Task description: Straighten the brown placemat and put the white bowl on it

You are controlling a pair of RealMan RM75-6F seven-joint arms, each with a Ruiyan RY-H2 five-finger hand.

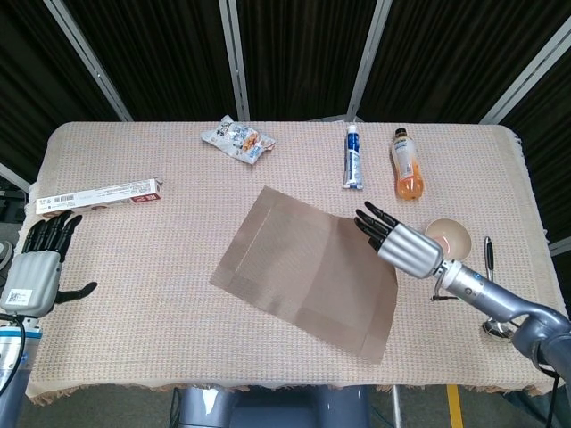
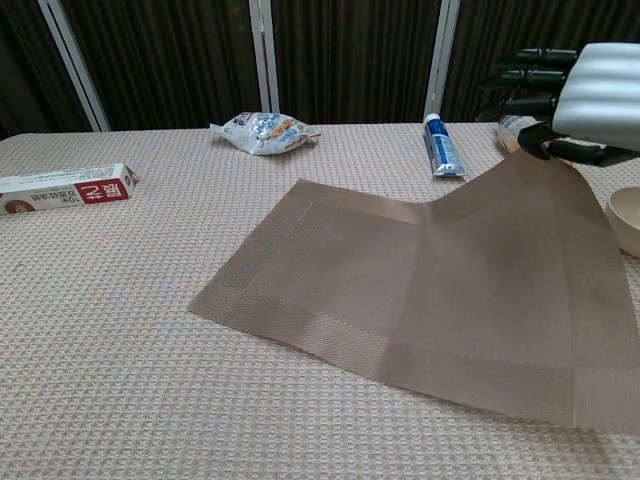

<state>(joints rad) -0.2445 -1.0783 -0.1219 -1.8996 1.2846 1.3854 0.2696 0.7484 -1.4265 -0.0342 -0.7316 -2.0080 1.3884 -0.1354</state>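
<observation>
The mat (image 2: 440, 290) lies skewed mid-tabletop, its far right corner lifted and pinched in the right hand (image 2: 585, 95), fingers (image 1: 373, 223) clamped on that corner. A further pull could likely slide the mat against the bowl (image 1: 447, 239), which sits just right of the hand. The left hand (image 1: 36, 267) idles at the tabletop's left edge, fingers apart.

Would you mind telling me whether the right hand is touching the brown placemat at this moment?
Touching: in the chest view the right hand pinches the raised corner of the brown placemat, lifting that edge off the table.
</observation>
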